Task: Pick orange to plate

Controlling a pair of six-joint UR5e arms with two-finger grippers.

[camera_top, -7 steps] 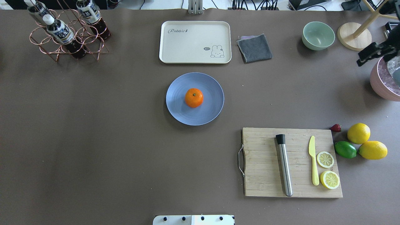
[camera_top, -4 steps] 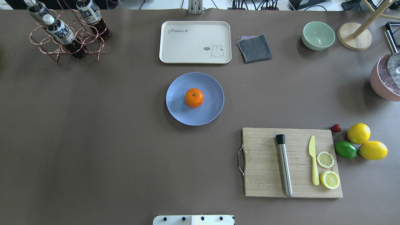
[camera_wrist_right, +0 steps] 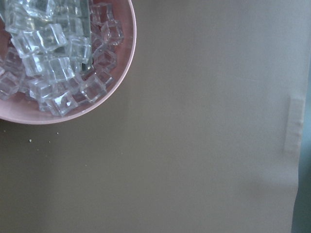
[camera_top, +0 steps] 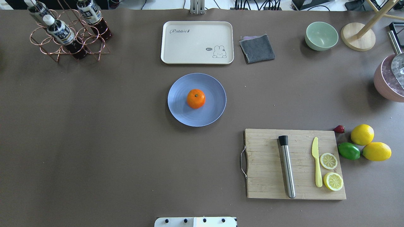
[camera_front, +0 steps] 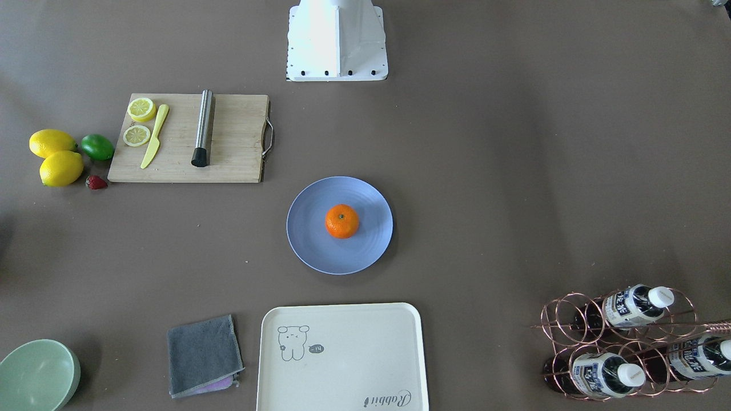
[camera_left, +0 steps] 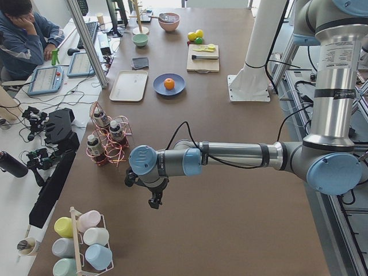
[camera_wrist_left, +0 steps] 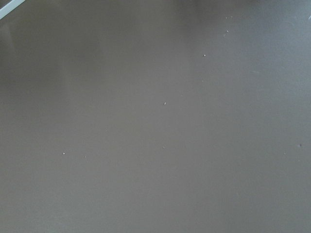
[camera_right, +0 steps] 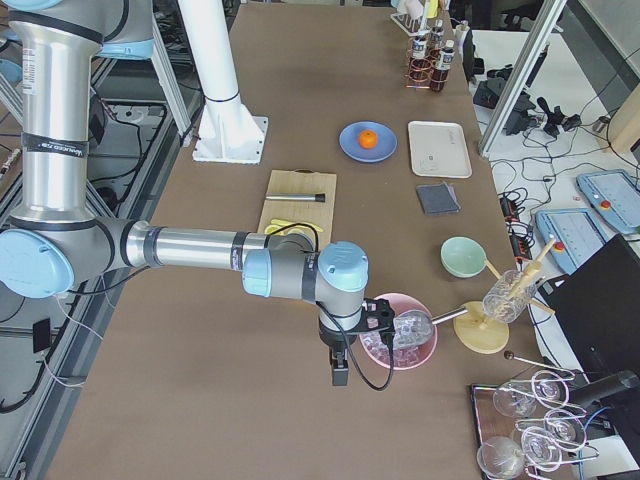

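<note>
The orange (camera_top: 195, 98) rests near the middle of the periwinkle-blue plate (camera_top: 215, 111), stem dot up; the front-facing view shows the same orange (camera_front: 342, 221) on the plate (camera_front: 368, 251). Neither gripper is near them. My left gripper (camera_left: 154, 201) shows only in the left side view, hanging over bare table beyond the bottle rack, and it is open. My right gripper (camera_right: 340, 374) shows only in the right side view, beside the pink bowl of ice, and it is open too.
A cream tray (camera_top: 197, 42), a grey cloth (camera_top: 257, 48) and a green bowl (camera_top: 321, 35) lie behind the plate. A cutting board (camera_top: 268, 164) carries a muddler, a knife and lemon slices. Two lemons (camera_top: 362, 134) and a lime (camera_top: 348, 150) sit to its right. A bottle rack (camera_top: 68, 33) stands far left, the ice bowl (camera_top: 386, 83) far right.
The right gripper, seen at the overhead view's right edge a second ago, has left that view. The orange and plate have not moved.
</note>
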